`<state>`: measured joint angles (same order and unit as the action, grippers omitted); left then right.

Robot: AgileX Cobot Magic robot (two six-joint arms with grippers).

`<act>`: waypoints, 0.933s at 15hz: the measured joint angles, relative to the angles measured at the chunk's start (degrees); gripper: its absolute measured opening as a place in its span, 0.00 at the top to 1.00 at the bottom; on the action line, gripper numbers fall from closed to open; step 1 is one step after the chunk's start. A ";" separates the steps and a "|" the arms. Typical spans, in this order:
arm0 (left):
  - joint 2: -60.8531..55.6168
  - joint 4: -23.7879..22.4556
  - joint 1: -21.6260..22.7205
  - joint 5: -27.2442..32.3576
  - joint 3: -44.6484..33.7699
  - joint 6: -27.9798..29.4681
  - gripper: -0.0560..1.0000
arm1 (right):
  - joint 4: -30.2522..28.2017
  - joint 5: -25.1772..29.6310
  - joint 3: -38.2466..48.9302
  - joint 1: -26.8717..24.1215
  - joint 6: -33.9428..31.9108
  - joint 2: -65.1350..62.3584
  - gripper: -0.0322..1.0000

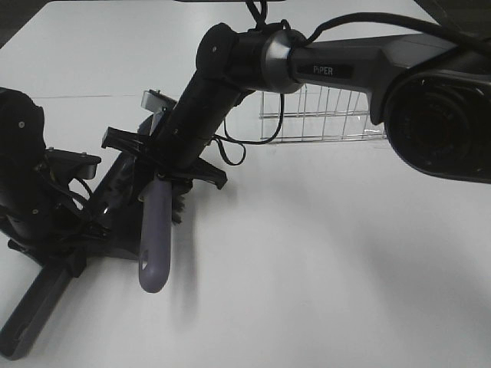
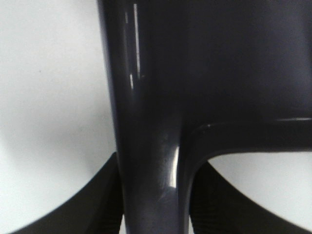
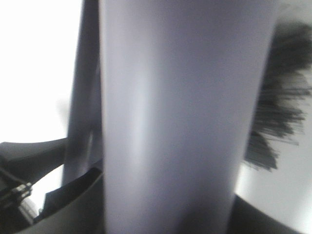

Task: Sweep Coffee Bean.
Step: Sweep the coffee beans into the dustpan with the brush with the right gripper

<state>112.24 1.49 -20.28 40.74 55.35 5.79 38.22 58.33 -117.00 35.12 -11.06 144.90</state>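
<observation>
From the high camera, the right gripper [image 1: 165, 170] reaches across to the left part of the white table [image 1: 322, 268], clamped on a lavender brush [image 1: 153, 245] whose bristles [image 1: 181, 211] sit just beside a dark dustpan [image 1: 115, 201]. The left gripper [image 1: 77, 244] grips that dustpan by its handle, and a wire basket [image 1: 322, 115] stands farther back. At the left wrist, black fingers [image 2: 92, 207] press both sides of the glossy handle, closed tight on it. At the right wrist, the brush handle fills the frame, with dark fingers on both sides of it. The coffee beans cannot be made out in any view, so I cannot tell where they lie.
</observation>
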 joint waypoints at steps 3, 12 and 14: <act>0.00 0.06 0.00 0.06 0.00 0.00 0.62 | 1.20 1.20 -2.01 0.00 2.01 0.34 0.69; 0.00 0.11 0.00 0.52 0.17 -0.11 0.62 | -23.61 11.57 -16.67 -0.40 -0.11 -0.06 0.69; 0.00 0.11 0.00 0.52 0.17 -0.17 0.62 | -30.65 11.57 -15.07 -0.46 -0.11 -2.06 0.69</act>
<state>112.24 1.60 -20.28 41.25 55.52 5.61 7.56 69.90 -132.07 34.66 -11.17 142.84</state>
